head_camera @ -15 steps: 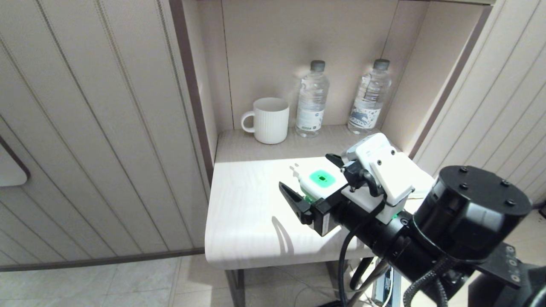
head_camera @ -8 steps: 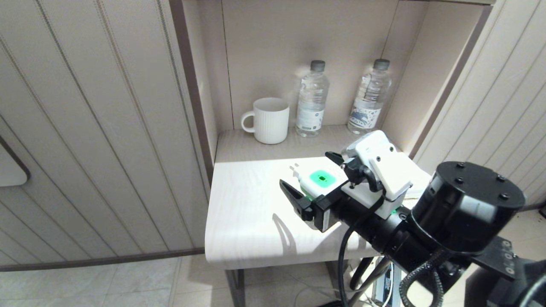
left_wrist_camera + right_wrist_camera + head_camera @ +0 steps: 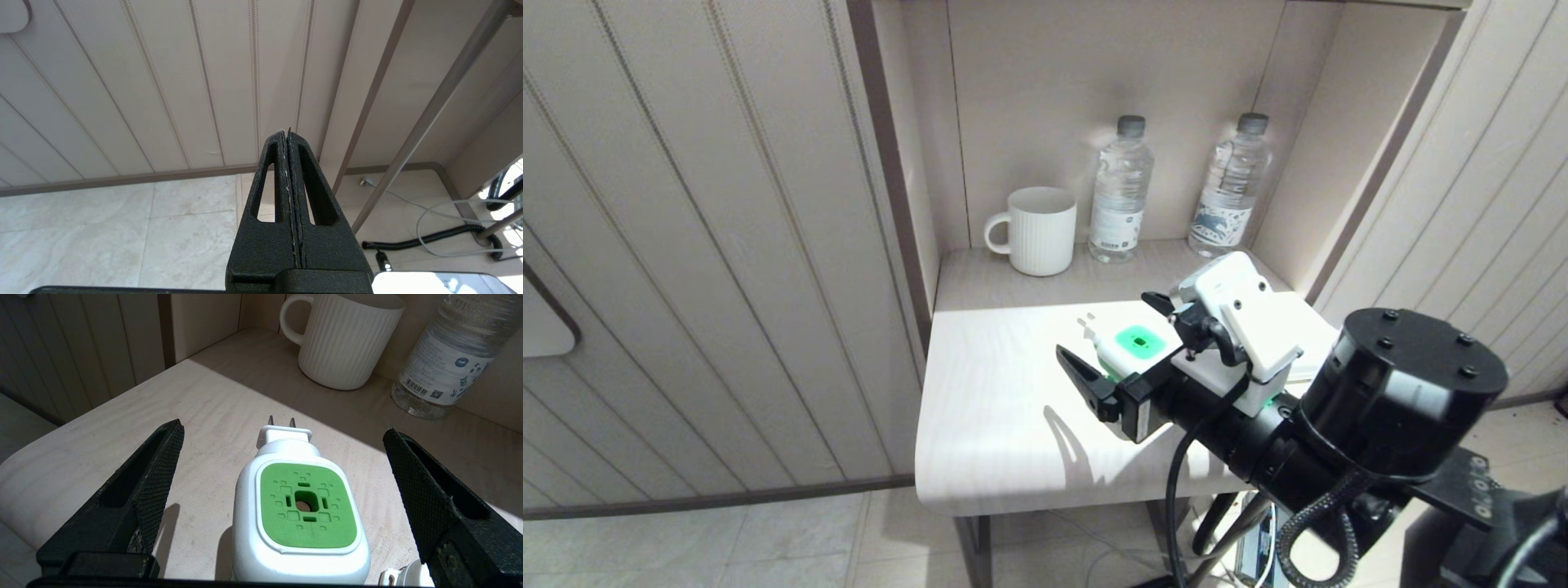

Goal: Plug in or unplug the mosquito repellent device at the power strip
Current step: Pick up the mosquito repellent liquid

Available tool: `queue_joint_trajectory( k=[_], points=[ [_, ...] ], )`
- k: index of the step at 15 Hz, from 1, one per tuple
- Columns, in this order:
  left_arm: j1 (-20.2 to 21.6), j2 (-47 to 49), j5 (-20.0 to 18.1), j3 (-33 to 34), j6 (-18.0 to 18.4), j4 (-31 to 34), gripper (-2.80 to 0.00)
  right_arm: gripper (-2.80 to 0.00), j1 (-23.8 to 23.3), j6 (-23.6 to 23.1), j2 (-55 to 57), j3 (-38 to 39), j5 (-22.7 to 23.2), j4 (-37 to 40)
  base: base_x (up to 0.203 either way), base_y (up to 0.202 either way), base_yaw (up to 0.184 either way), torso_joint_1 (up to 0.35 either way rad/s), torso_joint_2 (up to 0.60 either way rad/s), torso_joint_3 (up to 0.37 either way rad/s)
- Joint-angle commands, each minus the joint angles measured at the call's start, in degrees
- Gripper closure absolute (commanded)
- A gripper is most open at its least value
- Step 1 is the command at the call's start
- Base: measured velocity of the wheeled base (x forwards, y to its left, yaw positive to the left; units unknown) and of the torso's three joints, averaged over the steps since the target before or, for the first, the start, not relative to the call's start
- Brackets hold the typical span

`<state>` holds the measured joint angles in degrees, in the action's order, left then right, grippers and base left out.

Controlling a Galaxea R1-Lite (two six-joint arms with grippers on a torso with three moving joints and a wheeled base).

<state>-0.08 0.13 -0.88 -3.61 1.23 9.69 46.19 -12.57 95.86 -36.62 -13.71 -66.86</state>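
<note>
The mosquito repellent device (image 3: 1137, 343) lies flat on the pale table (image 3: 996, 408), green patch up, its two metal prongs pointing toward the shelf back. My right gripper (image 3: 1104, 327) is open and low over the table, one finger on each side of the device without touching it. In the right wrist view the device (image 3: 300, 510) sits between the wide-apart fingers (image 3: 155, 473), prongs away from me. The power strip is hidden behind my right arm. My left gripper (image 3: 287, 134) is shut on nothing, parked low beside the table and facing the panelled wall.
A white ribbed mug (image 3: 1040, 230) and two clear water bottles (image 3: 1121, 192) (image 3: 1232, 186) stand at the back of the alcove. A small white plastic piece (image 3: 402, 576) lies by the right finger. Cables (image 3: 429, 239) lie on the floor under the table.
My right arm has edged slightly left and toward the alcove. The gripper stays open around the device, which has not moved.
</note>
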Motion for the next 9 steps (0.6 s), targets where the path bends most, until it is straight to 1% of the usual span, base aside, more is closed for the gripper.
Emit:
queue_joint_trajectory(
  k=[1,9],
  points=[
    [0.0,0.0,0.0,0.0,0.0,0.0,0.0,-2.8,0.0,-0.1,0.1,0.1,-0.1,-0.4,0.0,0.0,0.0,0.0,0.0,0.0],
    [0.0,0.0,0.0,0.0,0.0,0.1,0.0,-2.8,0.0,0.5,1.1,-0.5,-0.2,-0.6,0.0,0.0,0.0,0.0,0.0,0.0]
  ],
)
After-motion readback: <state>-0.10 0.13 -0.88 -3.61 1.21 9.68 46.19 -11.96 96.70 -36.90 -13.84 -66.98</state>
